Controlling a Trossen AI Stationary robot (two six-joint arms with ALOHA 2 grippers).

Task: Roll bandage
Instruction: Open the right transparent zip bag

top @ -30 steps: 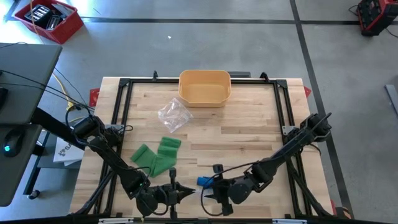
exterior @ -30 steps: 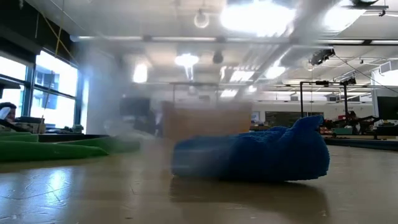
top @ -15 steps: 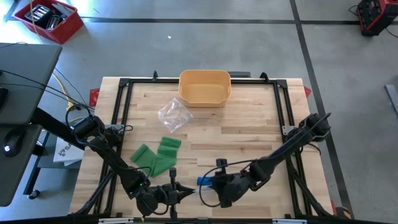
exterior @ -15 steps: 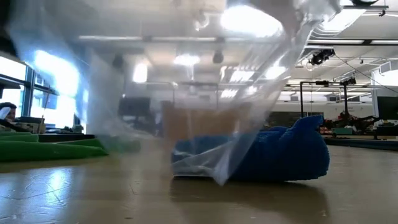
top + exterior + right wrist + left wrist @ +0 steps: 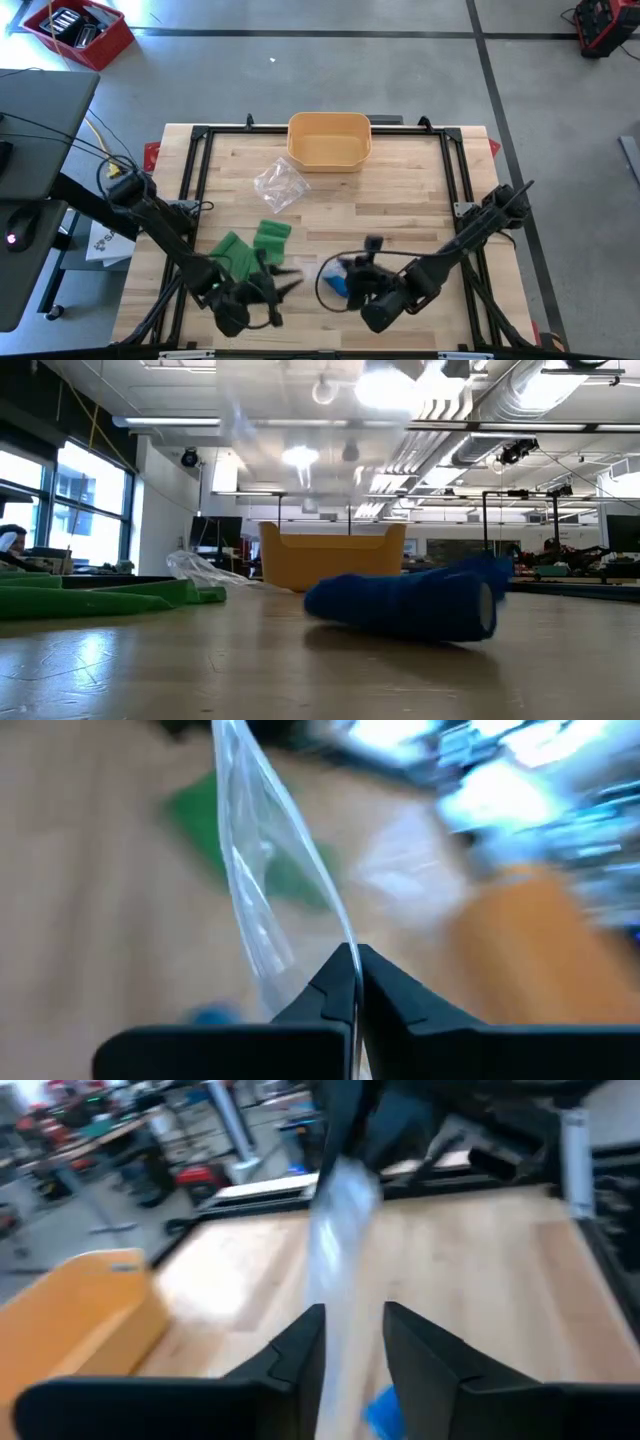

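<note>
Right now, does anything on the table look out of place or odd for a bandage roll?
Yes. The right gripper has its jaws pinched shut on a clear plastic bag, not on a bandage. The blue bandage lies loose on the table beneath it, and the green bandages sit rumpled and unrolled by the left gripper.

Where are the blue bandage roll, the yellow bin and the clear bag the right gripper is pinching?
blue bandage roll (image 5: 405, 605), low view, middle of its side.
yellow bin (image 5: 329, 127), high view, far rim.
clear bag (image 5: 262, 890), right wrist view, film above the shut fingers.
right gripper (image 5: 352, 982), right wrist view, fingertips.
</note>
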